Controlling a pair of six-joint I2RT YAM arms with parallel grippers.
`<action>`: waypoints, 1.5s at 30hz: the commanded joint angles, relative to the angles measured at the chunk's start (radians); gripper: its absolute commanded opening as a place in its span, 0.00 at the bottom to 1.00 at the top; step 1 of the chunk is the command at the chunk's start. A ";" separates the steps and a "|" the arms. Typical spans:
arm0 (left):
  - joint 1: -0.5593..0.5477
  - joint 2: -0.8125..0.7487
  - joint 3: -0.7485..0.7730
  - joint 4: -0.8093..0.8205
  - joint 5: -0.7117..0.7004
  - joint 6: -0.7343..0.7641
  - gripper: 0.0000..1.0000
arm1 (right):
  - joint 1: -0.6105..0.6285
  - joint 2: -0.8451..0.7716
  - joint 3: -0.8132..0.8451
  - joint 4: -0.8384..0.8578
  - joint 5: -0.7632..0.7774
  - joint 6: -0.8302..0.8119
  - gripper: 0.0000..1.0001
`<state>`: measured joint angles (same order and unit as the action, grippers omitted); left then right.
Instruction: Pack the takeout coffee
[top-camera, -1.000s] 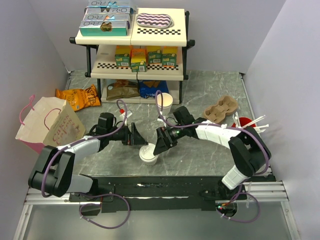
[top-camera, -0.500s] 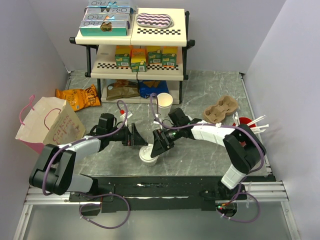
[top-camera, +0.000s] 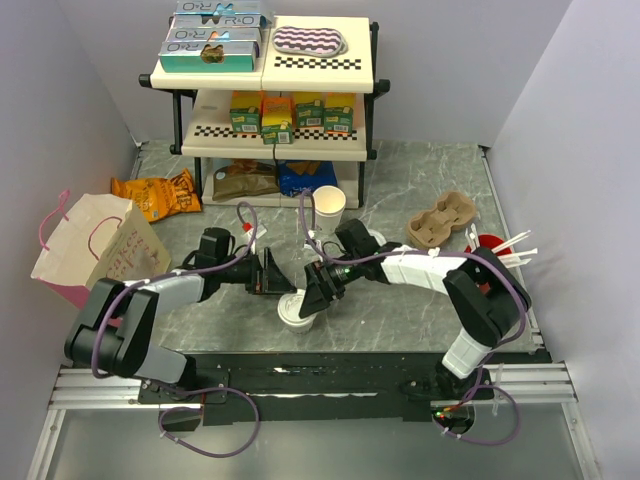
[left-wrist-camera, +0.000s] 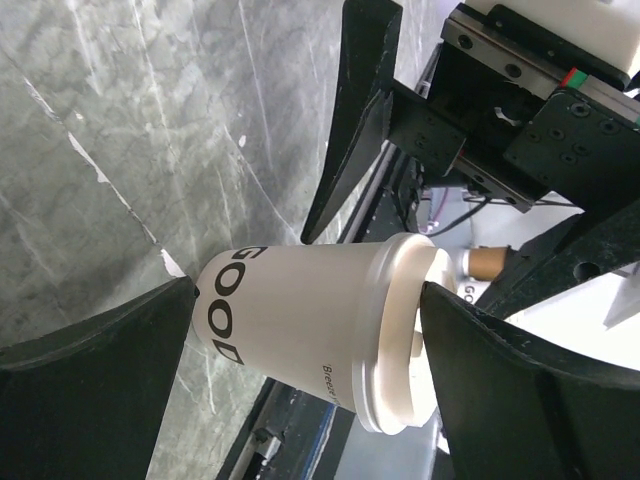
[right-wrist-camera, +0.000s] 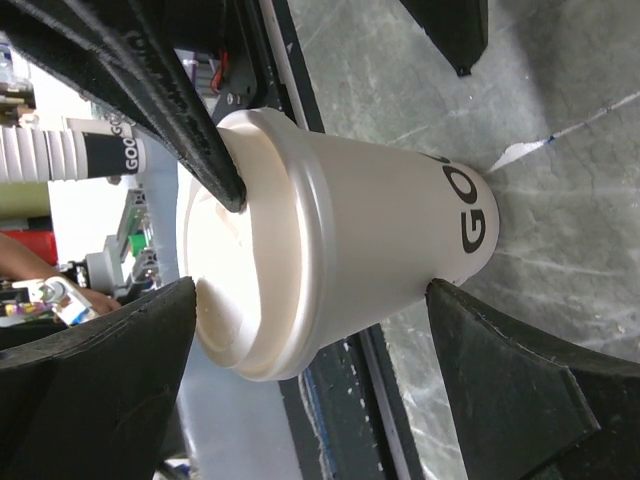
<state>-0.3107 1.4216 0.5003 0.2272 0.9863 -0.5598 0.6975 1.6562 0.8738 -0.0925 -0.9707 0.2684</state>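
The takeout coffee (top-camera: 296, 308), a cream-white paper cup with black letters and a white lid, stands upright near the table's front edge. My left gripper (top-camera: 278, 279) lies low just left of and behind it, open, with the cup (left-wrist-camera: 300, 320) framed between its black fingers (left-wrist-camera: 100, 380). From the right, my right gripper (top-camera: 318, 289) is open too, its fingers (right-wrist-camera: 520, 380) wide on either side of the cup (right-wrist-camera: 350, 270). Neither gripper holds it; whether any finger touches it I cannot tell.
A pink-handled paper bag (top-camera: 100, 250) lies at the left. Behind stand a lidless cream cup (top-camera: 328, 205), a cardboard cup carrier (top-camera: 440, 220), a red cup with straws (top-camera: 490, 245) and a snack shelf (top-camera: 270, 100). The table's front rail (top-camera: 320, 365) runs just in front of the coffee.
My right gripper has slid left and closer to the coffee. The left gripper has edged slightly toward it. The cup has not moved.
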 joint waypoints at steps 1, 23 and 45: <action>0.002 0.068 -0.040 -0.059 -0.118 0.052 0.99 | 0.031 -0.006 -0.091 0.085 0.115 -0.064 1.00; 0.074 0.344 0.017 -0.022 -0.100 0.012 0.96 | -0.023 0.056 -0.254 0.430 -0.023 0.052 1.00; 0.085 -0.070 0.285 -0.366 -0.084 0.288 0.99 | -0.084 -0.147 0.122 -0.198 0.064 -0.353 1.00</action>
<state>-0.2256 1.4315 0.6907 0.0113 0.9726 -0.3897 0.6491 1.5898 0.8867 -0.0593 -0.9573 0.1379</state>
